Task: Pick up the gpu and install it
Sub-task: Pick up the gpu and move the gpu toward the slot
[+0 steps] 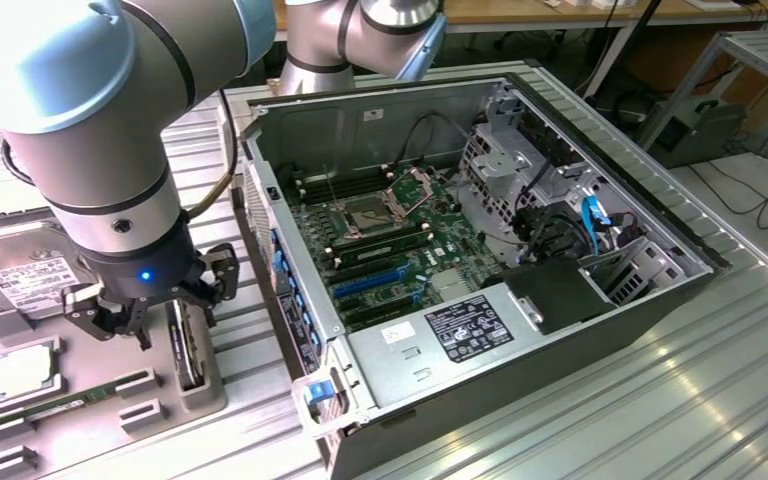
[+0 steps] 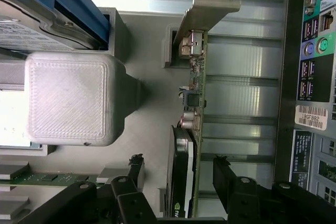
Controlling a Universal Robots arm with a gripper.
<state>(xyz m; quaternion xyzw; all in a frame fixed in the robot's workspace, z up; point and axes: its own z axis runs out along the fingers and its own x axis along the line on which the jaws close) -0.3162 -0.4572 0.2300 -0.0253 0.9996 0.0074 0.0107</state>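
Note:
The gpu (image 1: pixel 188 352) stands on its long edge in a slot of the grey parts tray (image 1: pixel 204 400), at the exterior view's left. In the wrist view I look down on the gpu's (image 2: pixel 192 124) green board edge, with its silvery bracket (image 2: pixel 209 3) at one end and its black shroud (image 2: pixel 178 171) alongside. My gripper (image 1: pixel 157 312) hangs just above it and is open. In the wrist view the gripper (image 2: pixel 178 177) has one black finger (image 2: pixel 134 174) on each side of the card, with a gap between each finger and the card.
The open PC case (image 1: pixel 624 180) lies beside the tray, with its motherboard (image 1: pixel 398 240) and blue slots (image 1: pixel 364 287) exposed. The tray also holds a hard drive (image 1: pixel 17 275), a processor (image 1: pixel 21 370) and a green memory stick (image 1: pixel 77 402). A grey printed block (image 2: pixel 73 98) rises close to the gpu.

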